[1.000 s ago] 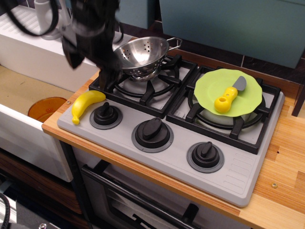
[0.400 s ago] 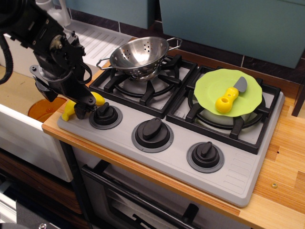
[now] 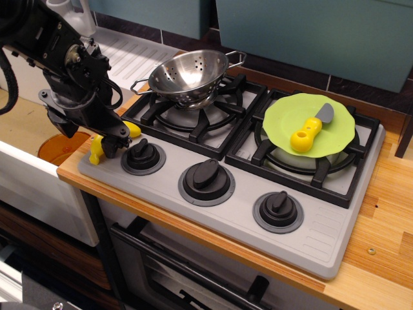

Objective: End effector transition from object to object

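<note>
My black gripper [image 3: 111, 143] on its bulky black wrist hangs low over the stove's front left corner. It is right on top of a yellow banana [image 3: 96, 152] lying on the grey stove panel [image 3: 193, 216]. The gripper body hides the banana's middle; only its two ends show. The dark fingers seem to stand on either side of the banana, but I cannot tell whether they are closed on it.
A steel colander [image 3: 190, 72] sits on the back left burner. A green plate [image 3: 284, 116] with a yellow-handled tool [image 3: 304, 135] lies on the right burner. Three black knobs [image 3: 206, 177] line the front. An orange dish [image 3: 55, 148] lies in the sink at left.
The gripper has come from beside the colander forward and left, down onto the banana. In the last half second it barely moved; the banana's near end shifted slightly.
</note>
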Motion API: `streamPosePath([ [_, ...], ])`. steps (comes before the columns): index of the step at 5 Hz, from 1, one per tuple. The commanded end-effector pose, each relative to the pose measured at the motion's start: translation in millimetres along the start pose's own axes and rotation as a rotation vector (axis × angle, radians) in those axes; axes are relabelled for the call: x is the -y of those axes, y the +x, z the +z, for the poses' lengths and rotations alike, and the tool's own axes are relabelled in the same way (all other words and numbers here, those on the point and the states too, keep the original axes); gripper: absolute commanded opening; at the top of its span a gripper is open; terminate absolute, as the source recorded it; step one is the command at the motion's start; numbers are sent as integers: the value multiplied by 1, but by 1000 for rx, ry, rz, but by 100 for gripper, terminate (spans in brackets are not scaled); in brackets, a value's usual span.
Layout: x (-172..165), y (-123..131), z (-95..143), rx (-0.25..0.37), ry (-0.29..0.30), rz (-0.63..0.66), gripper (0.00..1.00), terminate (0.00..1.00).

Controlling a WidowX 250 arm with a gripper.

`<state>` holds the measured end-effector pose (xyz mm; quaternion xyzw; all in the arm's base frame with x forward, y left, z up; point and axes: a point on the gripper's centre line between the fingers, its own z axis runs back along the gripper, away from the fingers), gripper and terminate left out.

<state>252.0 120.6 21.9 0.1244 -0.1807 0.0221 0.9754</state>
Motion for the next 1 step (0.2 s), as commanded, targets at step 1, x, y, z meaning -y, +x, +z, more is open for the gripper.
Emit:
streamPosePath([
  [1, 11, -1, -5, -17, -21, -17, 100, 100],
])
